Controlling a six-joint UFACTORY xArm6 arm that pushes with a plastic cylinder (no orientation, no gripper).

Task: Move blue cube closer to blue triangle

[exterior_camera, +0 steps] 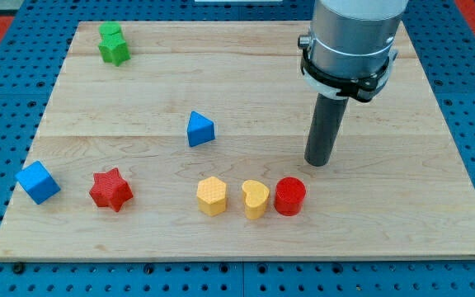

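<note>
The blue cube (38, 181) sits near the board's left edge, toward the view's bottom. The blue triangle (199, 129) lies near the board's middle, up and to the right of the cube. My tip (317, 162) rests on the board at the right of centre, well right of the triangle and far from the cube. It stands just behind and to the right of the red cylinder (289, 196) without touching it.
A red star (110, 190) lies right of the blue cube. A yellow hexagon (212, 195) and a yellow heart (256, 199) sit in a row left of the red cylinder. Green blocks (113, 43) are at the top left. The wooden board (435, 124) ends near each side.
</note>
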